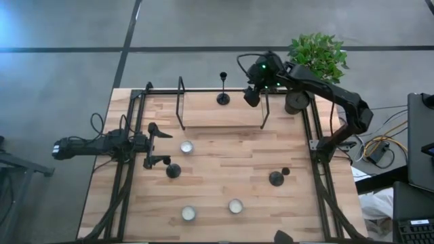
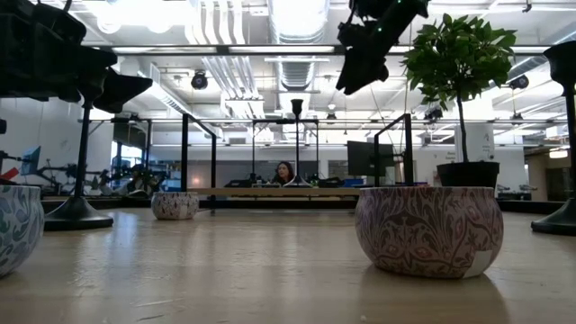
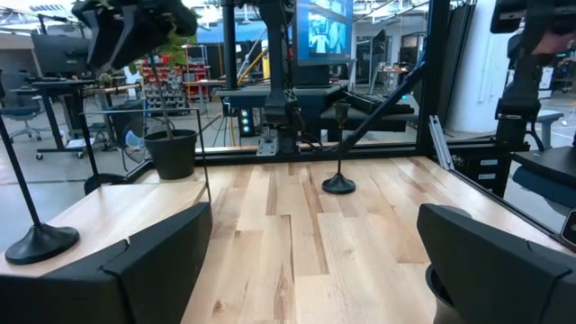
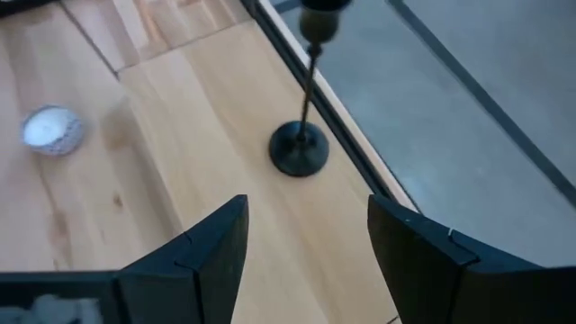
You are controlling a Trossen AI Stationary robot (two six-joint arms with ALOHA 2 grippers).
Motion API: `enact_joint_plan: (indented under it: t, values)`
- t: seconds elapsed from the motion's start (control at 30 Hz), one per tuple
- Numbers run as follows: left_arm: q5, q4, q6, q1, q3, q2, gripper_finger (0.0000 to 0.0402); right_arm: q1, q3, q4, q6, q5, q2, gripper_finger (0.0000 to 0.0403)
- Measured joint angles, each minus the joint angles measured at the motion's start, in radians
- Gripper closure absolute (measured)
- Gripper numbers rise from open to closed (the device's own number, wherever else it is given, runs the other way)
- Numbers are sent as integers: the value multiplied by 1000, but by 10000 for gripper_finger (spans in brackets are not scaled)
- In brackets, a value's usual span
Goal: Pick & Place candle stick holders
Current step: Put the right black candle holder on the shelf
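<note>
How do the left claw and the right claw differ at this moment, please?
The left claw sits low over the table's left side, beside a candlestick holder; the right claw hangs raised at the far edge, near another candlestick holder. The left arm reaches in level from the side; the right arm arches in past the potted plant. Both claws are open and hold nothing.

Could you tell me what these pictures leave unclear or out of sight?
- Candle stick holder, low view: cup top hidden behind a dark arm part.
- Candle stick holder at the right edge, low view: cut off.
- Person in the room, low view: too small to make out.
</note>
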Motion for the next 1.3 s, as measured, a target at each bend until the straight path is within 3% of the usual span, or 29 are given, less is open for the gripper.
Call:
enact_joint_plan:
  t: [0.67, 1.3]
  values:
    - [0, 0, 0, 1, 0, 0, 3, 201, 0, -55, 131, 8, -211, 184]
    - [0, 0, 0, 1, 0, 0, 3, 481, -9, -241, 387, 290, -349, 184]
